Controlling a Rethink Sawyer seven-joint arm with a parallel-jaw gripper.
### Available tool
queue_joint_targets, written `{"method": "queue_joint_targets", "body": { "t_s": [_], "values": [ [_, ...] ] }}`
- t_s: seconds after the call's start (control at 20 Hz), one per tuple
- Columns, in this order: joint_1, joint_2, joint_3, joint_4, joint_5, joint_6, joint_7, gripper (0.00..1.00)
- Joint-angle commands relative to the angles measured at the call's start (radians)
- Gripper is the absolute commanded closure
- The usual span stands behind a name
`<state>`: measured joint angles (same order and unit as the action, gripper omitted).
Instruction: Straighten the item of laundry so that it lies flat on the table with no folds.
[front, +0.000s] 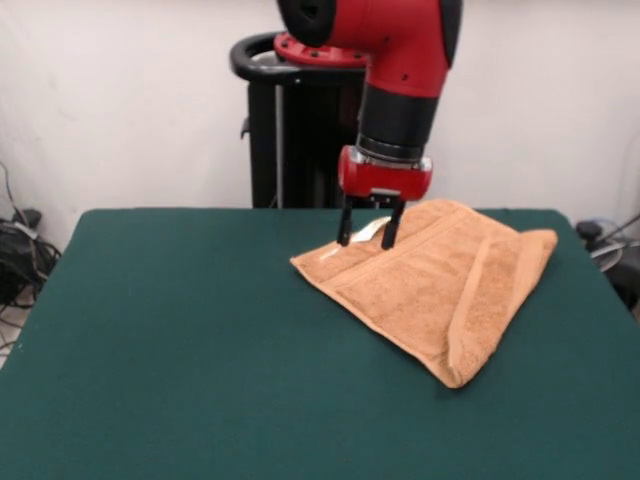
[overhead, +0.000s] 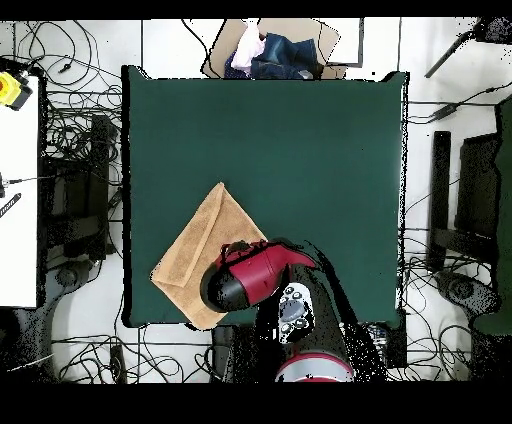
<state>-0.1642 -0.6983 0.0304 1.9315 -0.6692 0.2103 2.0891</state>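
The orange-tan towel (front: 440, 280) lies folded over on itself on the right side of the dark green table (front: 180, 340), with one corner pointing toward the near edge. A woven band stripe runs along it. My gripper (front: 368, 238) hangs straight down over the towel's far left corner. Its two black fingers (front: 345, 225) are apart, with the small white tag (front: 368, 230) showing between them, and the tips are in the air above the cloth. In the overhead view the towel (overhead: 195, 250) lies near the table's (overhead: 300, 150) lower left corner, and the red arm (overhead: 250, 275) hides the gripper.
The black pedestal (front: 290, 130) stands behind the table's far edge. Cables (front: 20, 250) lie on the floor to the left. In the overhead view a box of clothes (overhead: 270, 50) sits beyond the table's top edge, and black stands (overhead: 450, 200) are at the right.
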Motion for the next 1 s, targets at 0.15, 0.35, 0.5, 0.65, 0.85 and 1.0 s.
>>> {"method": "queue_joint_targets", "body": {
  "t_s": [0.15, 0.35, 0.5, 0.65, 0.85, 1.0],
  "values": [
    [0.06, 0.134, 0.022, -0.025, 0.012, 0.117, 0.045, 0.0],
    [0.096, 0.235, -0.023, -0.064, -0.019, 0.106, 0.058, 0.0],
    [0.112, 0.333, -0.061, -0.114, -0.056, 0.083, 0.055, 0.0],
    [0.131, 0.431, -0.097, -0.176, -0.08, 0.037, 0.067, 0.0],
    [0.132, 0.51, -0.108, -0.246, -0.075, 0.019, 0.068, 0.0],
    [0.119, 0.533, -0.101, -0.273, -0.07, 0.041, 0.05, 0.0]
  ]
}}
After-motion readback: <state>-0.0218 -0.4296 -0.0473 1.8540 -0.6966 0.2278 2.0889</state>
